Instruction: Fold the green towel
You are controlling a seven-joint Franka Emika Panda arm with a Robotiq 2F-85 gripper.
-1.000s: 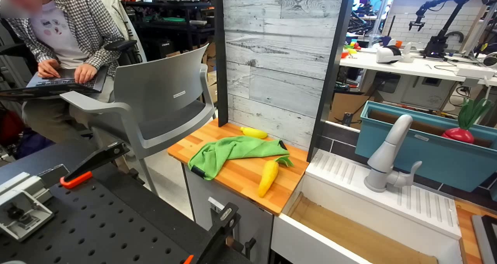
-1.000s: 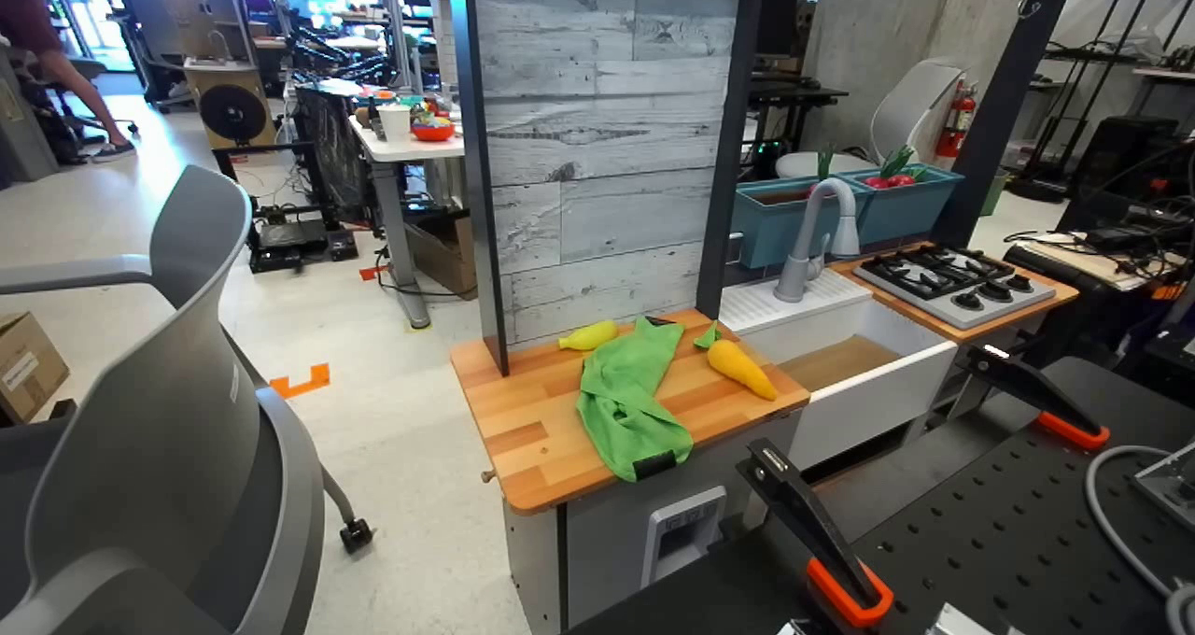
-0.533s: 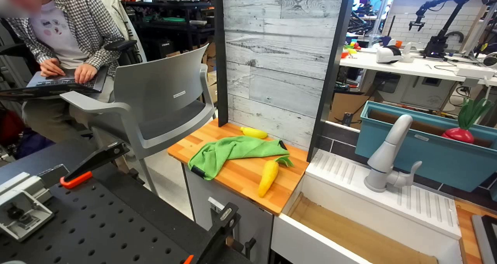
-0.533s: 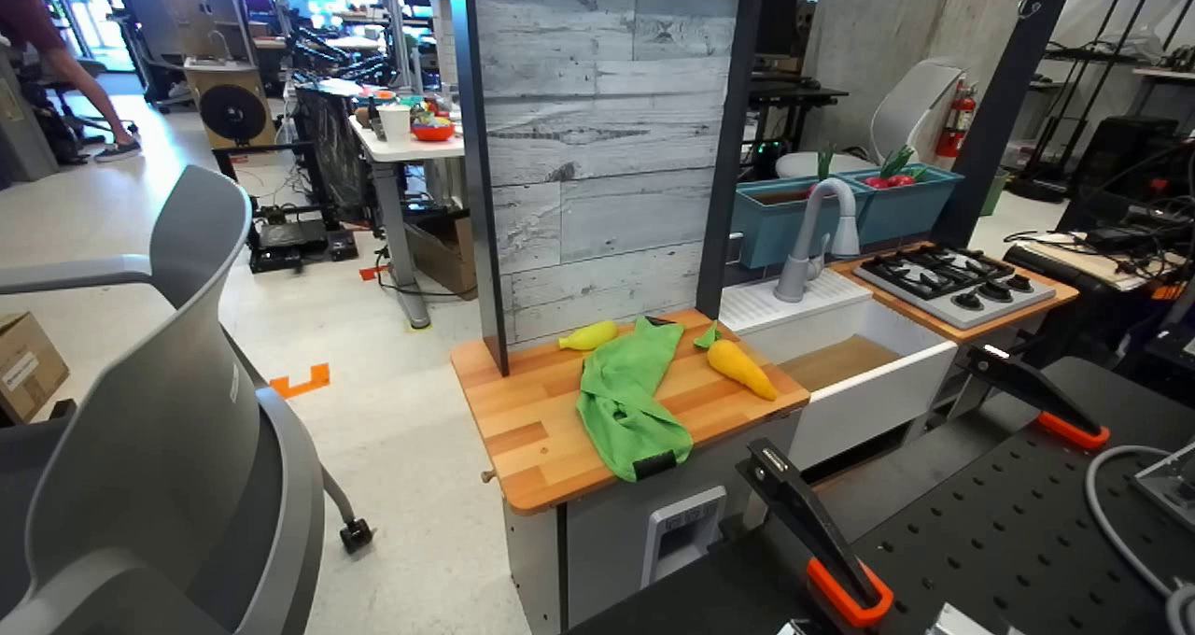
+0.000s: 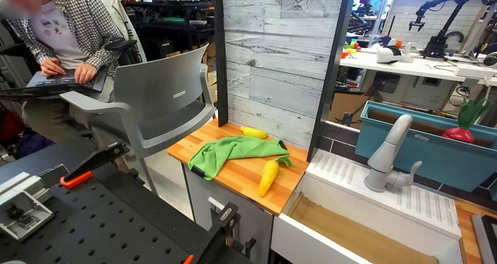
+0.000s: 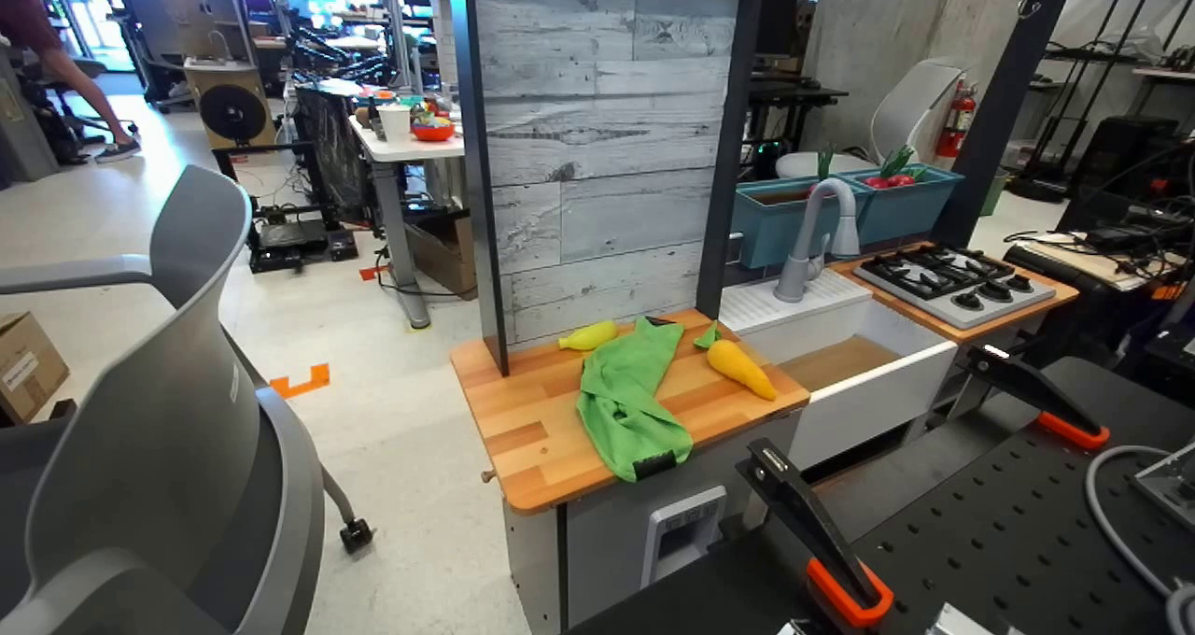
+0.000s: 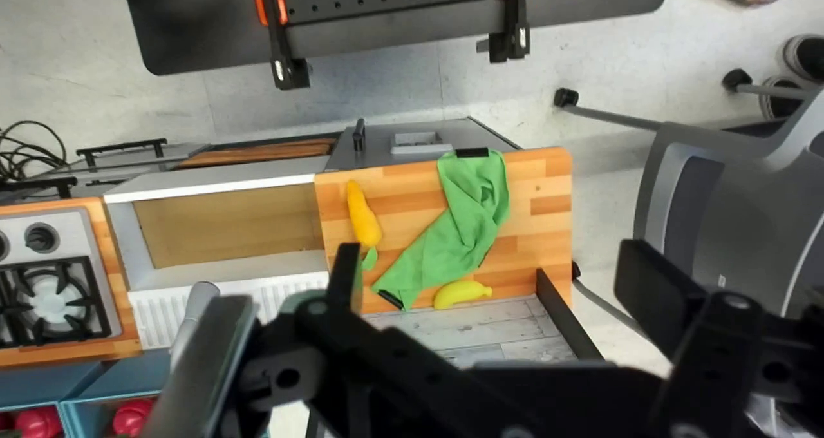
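Wrist view shows the green towel (image 7: 473, 216) lying well beyond the widely spread fingers (image 7: 653, 296), framed between them.

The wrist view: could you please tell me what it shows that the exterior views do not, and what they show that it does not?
Only the wrist view shows the gripper, its jaws apart.

Only the exterior views show the white table in the background; an exterior view also has a laptop.

All share the green towel, the banana, the yellow vegetable, the wooden counter and the grey faucet.
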